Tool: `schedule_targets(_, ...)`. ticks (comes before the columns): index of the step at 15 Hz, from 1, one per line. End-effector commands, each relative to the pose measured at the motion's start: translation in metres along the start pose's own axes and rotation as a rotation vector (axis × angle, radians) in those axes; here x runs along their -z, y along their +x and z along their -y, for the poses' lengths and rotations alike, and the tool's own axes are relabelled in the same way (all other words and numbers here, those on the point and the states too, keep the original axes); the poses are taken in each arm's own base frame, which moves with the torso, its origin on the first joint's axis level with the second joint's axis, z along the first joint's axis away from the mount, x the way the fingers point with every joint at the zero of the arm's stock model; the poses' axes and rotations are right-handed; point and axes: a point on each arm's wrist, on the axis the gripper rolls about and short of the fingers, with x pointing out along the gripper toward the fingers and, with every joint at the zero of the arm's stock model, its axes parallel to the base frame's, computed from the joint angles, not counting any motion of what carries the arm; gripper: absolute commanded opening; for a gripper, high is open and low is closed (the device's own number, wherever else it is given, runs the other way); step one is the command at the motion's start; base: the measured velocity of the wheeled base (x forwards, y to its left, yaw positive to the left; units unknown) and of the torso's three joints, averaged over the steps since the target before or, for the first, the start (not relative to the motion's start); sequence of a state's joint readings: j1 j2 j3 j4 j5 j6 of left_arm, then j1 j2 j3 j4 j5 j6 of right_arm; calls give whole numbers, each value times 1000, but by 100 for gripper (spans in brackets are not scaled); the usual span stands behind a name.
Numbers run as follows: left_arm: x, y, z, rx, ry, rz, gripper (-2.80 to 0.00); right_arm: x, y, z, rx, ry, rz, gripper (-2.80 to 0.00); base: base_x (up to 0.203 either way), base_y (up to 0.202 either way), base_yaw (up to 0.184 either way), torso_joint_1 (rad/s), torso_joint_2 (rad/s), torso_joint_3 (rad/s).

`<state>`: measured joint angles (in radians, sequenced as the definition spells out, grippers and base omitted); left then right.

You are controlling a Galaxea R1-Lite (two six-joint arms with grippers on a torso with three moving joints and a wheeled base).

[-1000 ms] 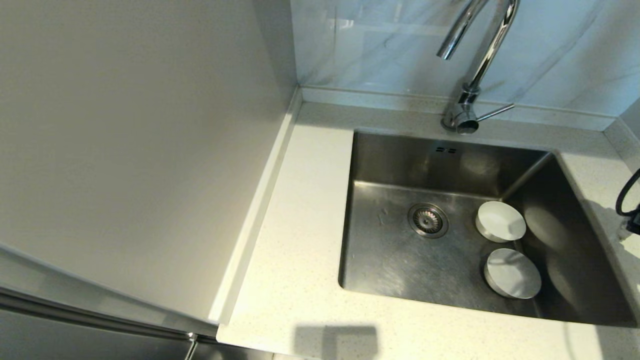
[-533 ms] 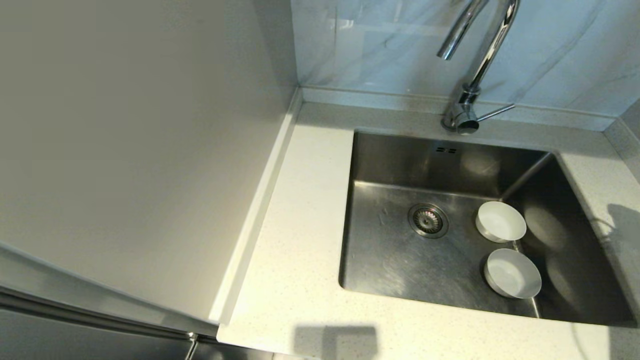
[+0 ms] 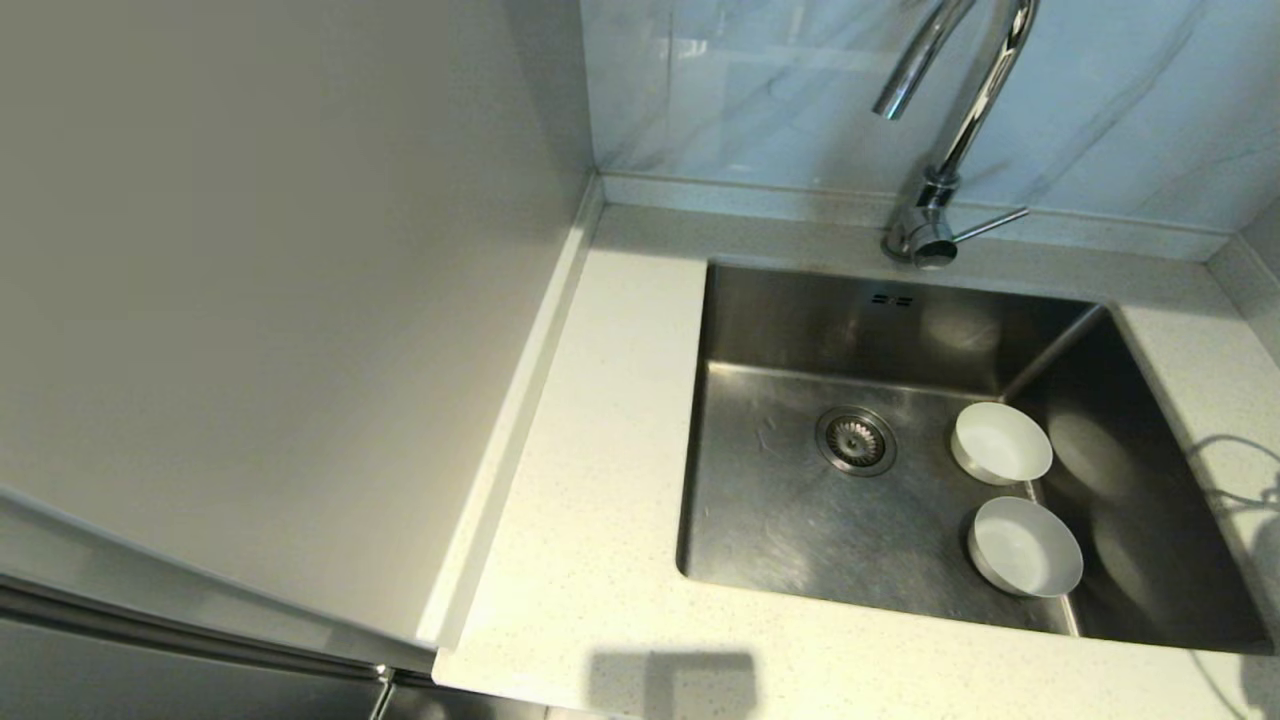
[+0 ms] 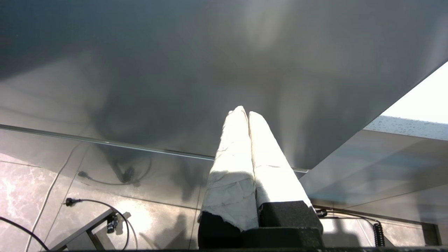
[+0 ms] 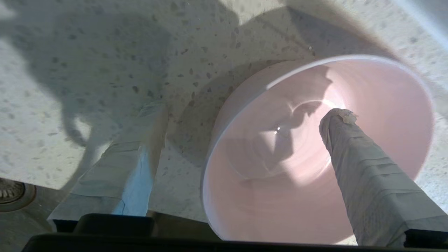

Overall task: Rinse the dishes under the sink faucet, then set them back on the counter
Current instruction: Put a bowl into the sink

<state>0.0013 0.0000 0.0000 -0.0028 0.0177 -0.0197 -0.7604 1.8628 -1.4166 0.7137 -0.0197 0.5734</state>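
Note:
The pale pink bowl (image 5: 315,168) stands upright on the speckled counter (image 5: 87,52) beside the sink's edge, seen only in the right wrist view. My right gripper (image 5: 245,113) is open and straddles the bowl's wall: one taped finger (image 5: 353,154) reaches inside it, the other (image 5: 133,154) hangs over the counter outside. In the sink (image 3: 800,520) the white bowl (image 3: 1000,442) and the grey-white bowl (image 3: 1025,545) sit upright at the right side. The faucet (image 3: 945,150) rises behind the basin, with no water running. My left gripper (image 4: 244,113) is shut and empty, parked low by a grey cabinet front.
A tall pale cabinet wall (image 3: 280,300) bounds the counter (image 3: 600,480) on the left, and marble-look tile (image 3: 760,90) stands behind. The drain strainer (image 3: 856,440) lies left of the bowls. The right arm's shadow (image 3: 1235,480) falls on the counter right of the sink.
The dark part of the right arm at the head view's right edge has moved out of view to the right, leaving only its shadow. Both bowls in the sink stayed put.

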Motion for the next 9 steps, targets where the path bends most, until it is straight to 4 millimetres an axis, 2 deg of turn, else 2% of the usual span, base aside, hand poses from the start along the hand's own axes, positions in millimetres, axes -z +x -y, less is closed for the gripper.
schedule_targets(1,0,0,0,-1,0,3,-280,0,7,1,12,5,-22,-74,0,0,0,0,0,0)
schedule_targets(2,0,0,0,-1,-2,3,-280,0,5,1,9,4,-19,-280,0,0,0,0,0,0)
schedule_targets(5,0,0,0,-1,0,3,-280,2,-3,1,-31,-18,-20,-280,0,0,0,0,0,0)
schedule_targets(9,0,0,0,0,-1,3,-280,4,-4,1,-32,-19,-24,-280,0,0,0,0,0,0)
